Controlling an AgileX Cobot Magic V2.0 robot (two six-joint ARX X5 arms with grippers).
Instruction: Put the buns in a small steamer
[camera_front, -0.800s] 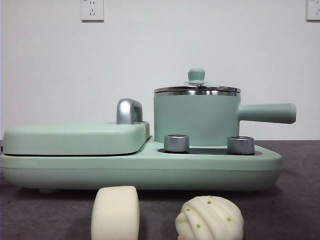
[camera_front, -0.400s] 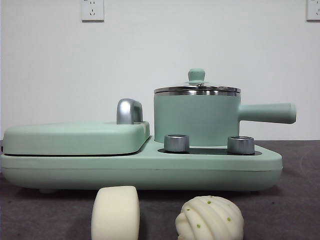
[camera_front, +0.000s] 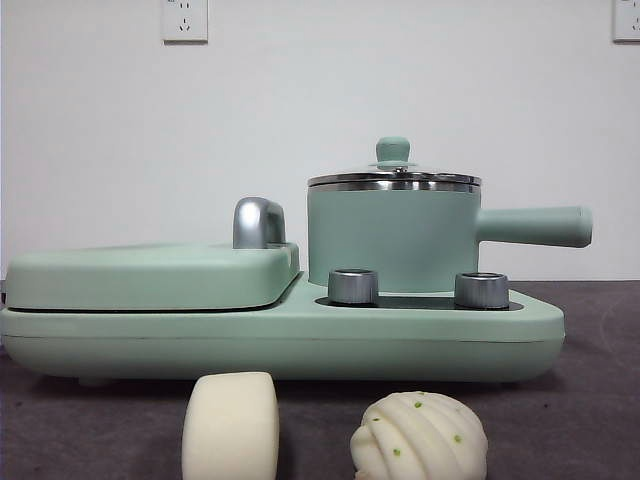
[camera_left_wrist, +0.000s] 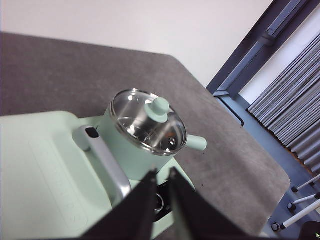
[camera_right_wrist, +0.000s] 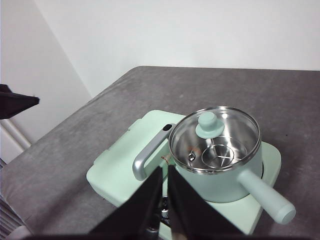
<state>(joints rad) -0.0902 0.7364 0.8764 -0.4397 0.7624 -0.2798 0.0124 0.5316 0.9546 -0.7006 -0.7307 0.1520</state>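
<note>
Mint-green griddle (camera_front: 150, 275) adjoins the lidded small steamer (camera_front: 392, 238); buns (camera_front: 231, 428) lie before them.

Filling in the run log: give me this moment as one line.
smooth cream cylinder bun, ridged green-flecked bun: on table | mint-green steamer pot: glass lid on | left claw, right claw: above appliance, nearly shut, empty

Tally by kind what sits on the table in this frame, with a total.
Buns: 2 (smooth bun, ridged bun)
Lidded steamer pots: 1 (small steamer)
Cooker bases with griddle: 1 (cooker base)
Total: 4
</note>
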